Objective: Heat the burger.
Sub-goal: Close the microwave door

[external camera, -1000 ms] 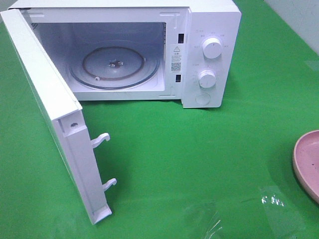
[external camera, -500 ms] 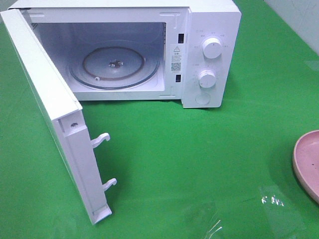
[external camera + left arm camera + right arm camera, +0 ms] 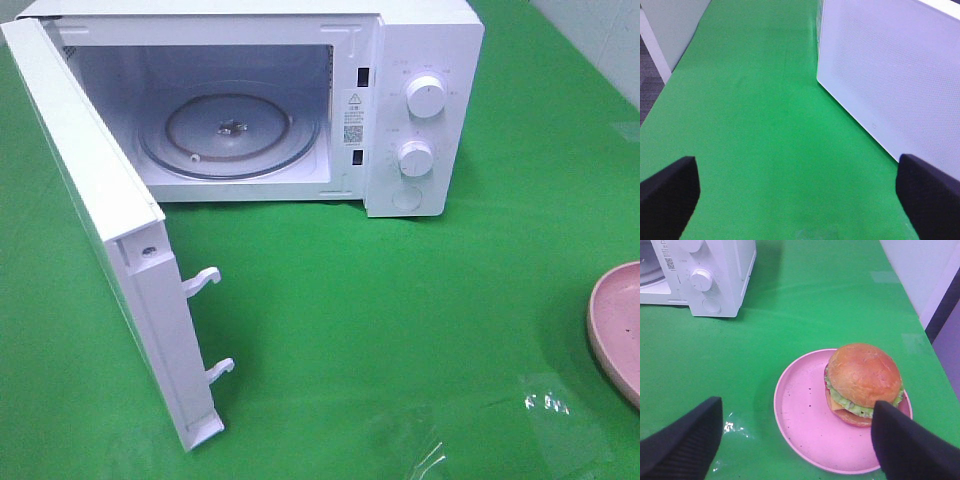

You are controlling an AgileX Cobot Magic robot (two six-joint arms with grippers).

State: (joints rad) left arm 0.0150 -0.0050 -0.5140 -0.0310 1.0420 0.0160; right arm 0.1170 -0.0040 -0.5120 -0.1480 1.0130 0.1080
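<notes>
Neither arm is seen in the exterior high view; each end effector is shown only by its own wrist camera. The left end effector (image 3: 800, 197) is held with its two dark fingers (image 3: 667, 192) spread wide apart at the edges of its wrist view, nothing is gripped between them, and it is poised above the worktop (image 3: 765, 125) without contact. The right end effector (image 3: 800, 440) is likewise held with its dark fingers (image 3: 682, 442) set wide apart, nothing is clasped, and it is raised clear of the worktop.
</notes>
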